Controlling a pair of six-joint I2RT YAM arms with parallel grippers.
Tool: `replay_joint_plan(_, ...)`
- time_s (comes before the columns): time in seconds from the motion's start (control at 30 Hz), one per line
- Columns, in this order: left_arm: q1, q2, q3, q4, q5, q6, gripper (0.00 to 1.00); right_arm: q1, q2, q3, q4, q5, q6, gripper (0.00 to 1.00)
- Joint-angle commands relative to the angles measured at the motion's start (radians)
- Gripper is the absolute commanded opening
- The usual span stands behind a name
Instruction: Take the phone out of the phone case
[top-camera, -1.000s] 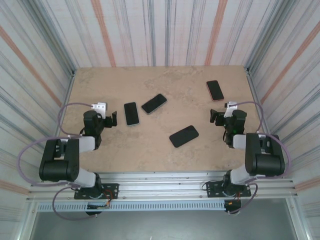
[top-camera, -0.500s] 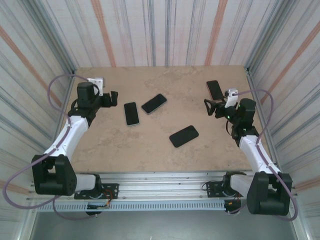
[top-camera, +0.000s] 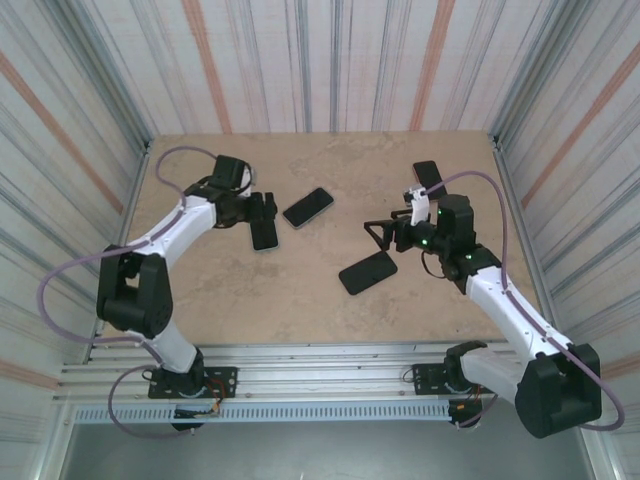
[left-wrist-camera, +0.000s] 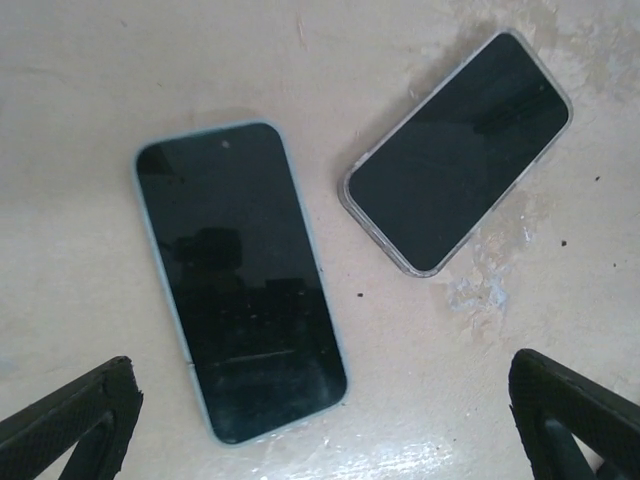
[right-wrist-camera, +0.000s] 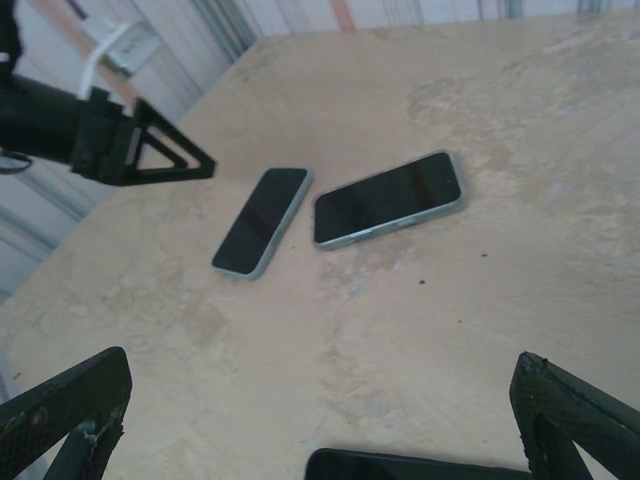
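Half a second ago the left claw (top-camera: 262, 211) hung by the far left side of the table (top-camera: 200, 290). Now it has swung to the right and hangs over the blue-case phone (left-wrist-camera: 240, 285). The right claw (top-camera: 383, 236) was far on the right, by the red-edged phone (top-camera: 430, 178). Now it has come left toward the middle, and it hangs just on the far side of the dark phone (top-camera: 368, 272). None of the four phones has moved.

Both claws are spread wide and hold nothing.

The left wrist camera looks down on the blue-case phone. It lies flat with its screen up, between the two fingers and a bit to one side. Nothing touches it. The clear-case phone (left-wrist-camera: 460, 150) lies just to its right and a bit farther away. It is tilted, and there is a small gap between the two.

Both of these phones sit inside their cases. The pale blue case (left-wrist-camera: 170, 300) wraps around the edge of one, and the clear case (left-wrist-camera: 347, 192) around the other. I cannot tell if the dark phone has a case.
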Motion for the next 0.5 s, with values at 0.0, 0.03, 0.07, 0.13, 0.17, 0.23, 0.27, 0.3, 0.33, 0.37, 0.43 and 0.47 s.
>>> replay_joint_plan(0.0,-0.003,0.057,0.033,-0.067,-0.081,-0.070,0.99,0.043,-0.008,0.028,-0.052,0.051,0.047,0.99)
replay_joint_plan(0.03,-0.006,0.072,0.034,-0.066,-0.104,-0.075,0.99,0.051,-0.002,0.033,-0.055,0.051,0.051,0.99)
replay_joint_plan(0.07,-0.009,0.085,0.037,-0.068,-0.126,-0.079,0.99,0.062,0.003,0.041,-0.062,0.053,0.051,0.99)
replay_joint_plan(0.13,-0.012,0.106,0.035,-0.065,-0.141,-0.096,0.99,0.076,0.018,0.058,-0.078,0.061,0.051,0.99)
replay_joint_plan(0.17,-0.012,0.115,0.029,-0.055,-0.140,-0.105,0.99,0.083,0.026,0.063,-0.080,0.062,0.051,0.99)
replay_joint_plan(0.23,-0.013,0.134,0.017,-0.029,-0.139,-0.116,0.99,0.094,0.045,0.075,-0.078,0.061,0.052,0.99)
replay_joint_plan(0.27,-0.013,0.140,0.014,-0.020,-0.143,-0.122,0.99,0.098,0.053,0.080,-0.071,0.054,0.057,0.99)
replay_joint_plan(0.3,-0.012,0.149,0.011,-0.005,-0.144,-0.128,0.99,0.103,0.063,0.084,-0.055,0.046,0.068,0.99)
replay_joint_plan(0.33,-0.013,0.153,0.007,0.008,-0.145,-0.135,0.99,0.108,0.070,0.085,-0.041,0.039,0.076,0.99)
replay_joint_plan(0.37,-0.013,0.158,0.008,0.013,-0.145,-0.140,0.99,0.115,0.077,0.090,-0.033,0.039,0.081,0.99)
replay_joint_plan(0.43,-0.016,0.175,0.024,0.017,-0.155,-0.148,0.99,0.131,0.096,0.101,-0.030,0.043,0.083,0.99)
replay_joint_plan(0.47,-0.020,0.186,0.032,0.015,-0.164,-0.151,0.99,0.140,0.105,0.107,-0.028,0.044,0.084,0.99)
